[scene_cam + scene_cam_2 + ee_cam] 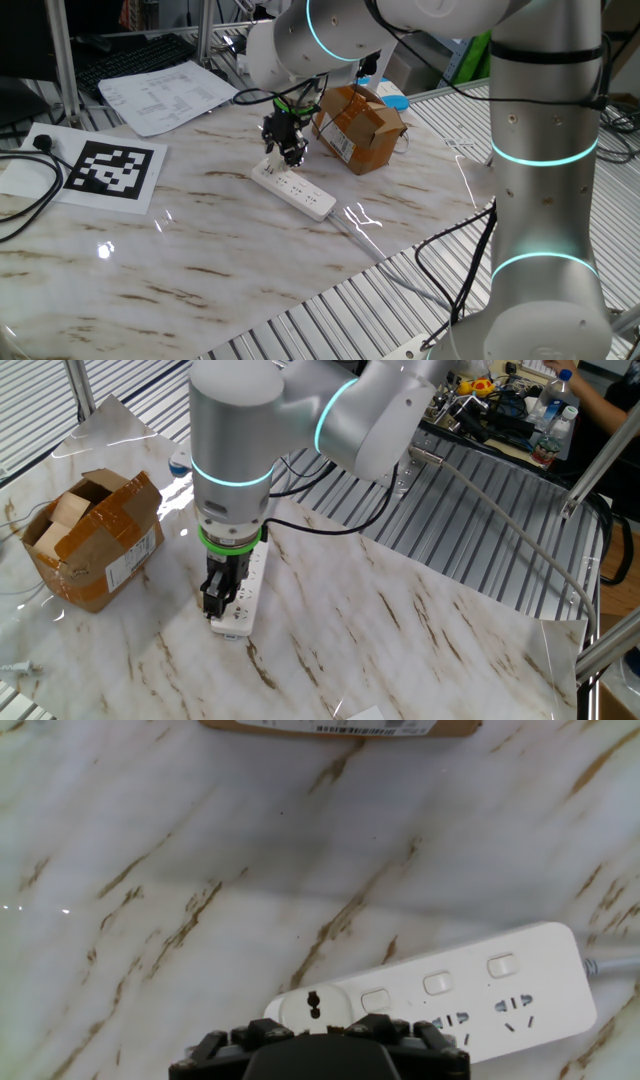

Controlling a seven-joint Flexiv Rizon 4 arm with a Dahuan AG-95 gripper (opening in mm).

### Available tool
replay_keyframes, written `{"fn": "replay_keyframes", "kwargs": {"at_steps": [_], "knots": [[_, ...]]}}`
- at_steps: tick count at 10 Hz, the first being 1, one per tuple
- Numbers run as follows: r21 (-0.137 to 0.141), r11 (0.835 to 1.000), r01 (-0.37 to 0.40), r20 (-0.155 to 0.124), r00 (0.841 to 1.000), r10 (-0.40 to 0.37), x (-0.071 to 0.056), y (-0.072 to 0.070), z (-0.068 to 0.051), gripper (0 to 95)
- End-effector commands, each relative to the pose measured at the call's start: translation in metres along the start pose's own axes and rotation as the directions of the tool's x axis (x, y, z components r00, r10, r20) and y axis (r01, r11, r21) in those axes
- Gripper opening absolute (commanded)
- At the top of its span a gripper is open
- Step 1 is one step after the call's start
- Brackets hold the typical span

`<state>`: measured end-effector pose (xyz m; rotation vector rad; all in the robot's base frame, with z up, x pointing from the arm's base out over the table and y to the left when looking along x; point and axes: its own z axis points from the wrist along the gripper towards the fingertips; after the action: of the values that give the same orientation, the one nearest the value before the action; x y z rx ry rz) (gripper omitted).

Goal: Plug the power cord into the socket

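The socket [480, 1000] is a long white power strip lying on the marble table, also seen as the socket [300, 192] and the socket [240, 622]. A round white plug [313, 1007] adapter with dark marks sits on the strip's end outlet. My gripper [320, 1028] hangs straight over that end, open, with its dark fingers spread to either side of the adapter. In both fixed views the gripper [285, 152] [222, 600] covers the adapter.
A brown cardboard box [360, 125] [90, 540] stands just behind the strip. The strip's thin pale cable [355, 228] runs toward the table's edge. A marker sheet [110, 170], papers [165, 95] and a black cable [25, 215] lie at the left.
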<state>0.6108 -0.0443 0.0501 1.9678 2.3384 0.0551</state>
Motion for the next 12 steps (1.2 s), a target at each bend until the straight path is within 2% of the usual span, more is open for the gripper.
{"fn": "replay_keyframes", "kwargs": {"at_steps": [1,4,6,8,12], "knots": [[0.004,1.000,0.012,-0.002,1.000,-0.012,0.0003,-0.0004,-0.0009,76.0],[0.032,0.998,0.057,-0.036,0.998,-0.056,-0.0004,-0.0011,-0.0031,76.0],[0.050,0.995,0.088,-0.081,0.993,-0.084,-0.0012,-0.0018,-0.0040,76.0],[0.069,0.992,0.109,-0.145,0.985,-0.098,-0.0036,-0.0018,-0.0030,76.0],[0.078,0.991,0.110,-0.181,0.979,-0.095,-0.0043,-0.0063,-0.0016,76.0]]}}
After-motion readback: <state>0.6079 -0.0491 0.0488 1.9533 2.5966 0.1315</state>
